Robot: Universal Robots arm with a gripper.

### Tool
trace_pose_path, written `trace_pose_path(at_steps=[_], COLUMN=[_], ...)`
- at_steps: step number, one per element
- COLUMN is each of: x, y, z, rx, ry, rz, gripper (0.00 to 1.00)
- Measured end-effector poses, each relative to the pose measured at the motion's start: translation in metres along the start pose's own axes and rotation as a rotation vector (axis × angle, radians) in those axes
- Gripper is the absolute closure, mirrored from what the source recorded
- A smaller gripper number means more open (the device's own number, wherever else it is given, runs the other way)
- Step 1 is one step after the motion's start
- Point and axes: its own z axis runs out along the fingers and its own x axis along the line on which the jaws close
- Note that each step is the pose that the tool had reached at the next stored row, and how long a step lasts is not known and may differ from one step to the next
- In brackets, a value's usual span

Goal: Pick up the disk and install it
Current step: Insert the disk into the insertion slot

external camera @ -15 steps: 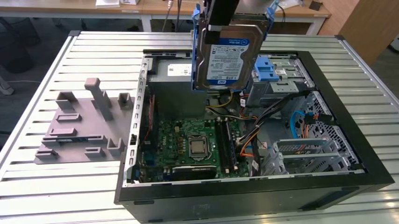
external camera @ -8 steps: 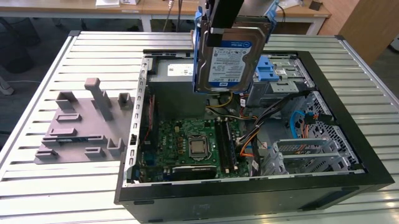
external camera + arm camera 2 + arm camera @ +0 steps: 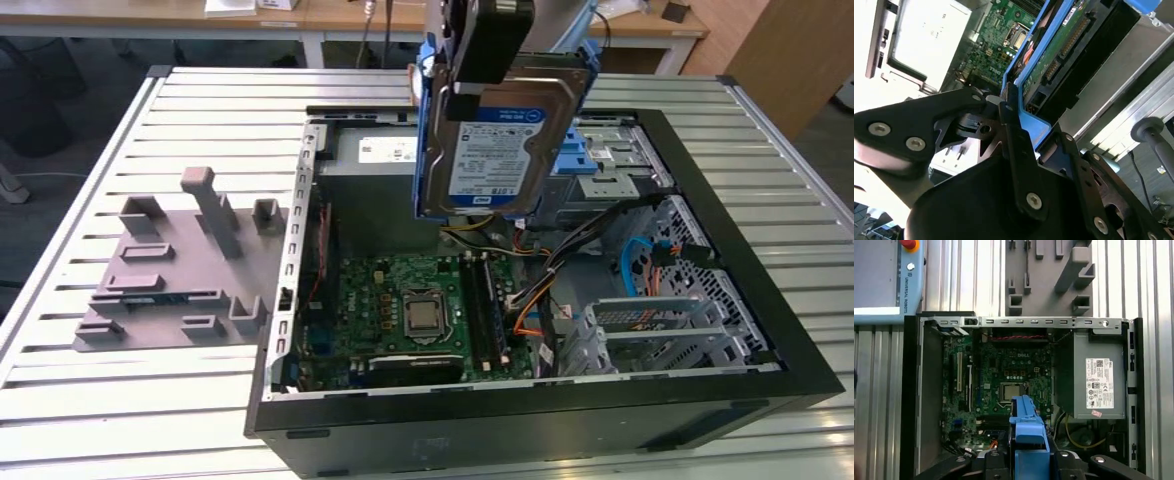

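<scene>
Upper centre, the black gripper [image 3: 470, 90] clamps its jaws on the silver blue-railed disk [image 3: 505, 145] above the open black computer case [image 3: 534, 405]: pickup looks done, and seating it will need careful alignment.

My arm reaches down from above and my pincer [image 3: 470, 92] squeezes the disk [image 3: 501, 150] tight, holding it up on its edge.

Bright even light, soft shadows, power-supply box [image 3: 929, 35] glared white in the second wrist view
</scene>
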Motion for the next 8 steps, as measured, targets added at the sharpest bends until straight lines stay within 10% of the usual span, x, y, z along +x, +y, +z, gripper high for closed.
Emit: trace_pose_path(at_steps=[8], x=[0.0212], y=[-0.0004], z=[0.0008], rx=[-0.0001], ry=[0.0030], rz=[0.000], gripper=[0.64])
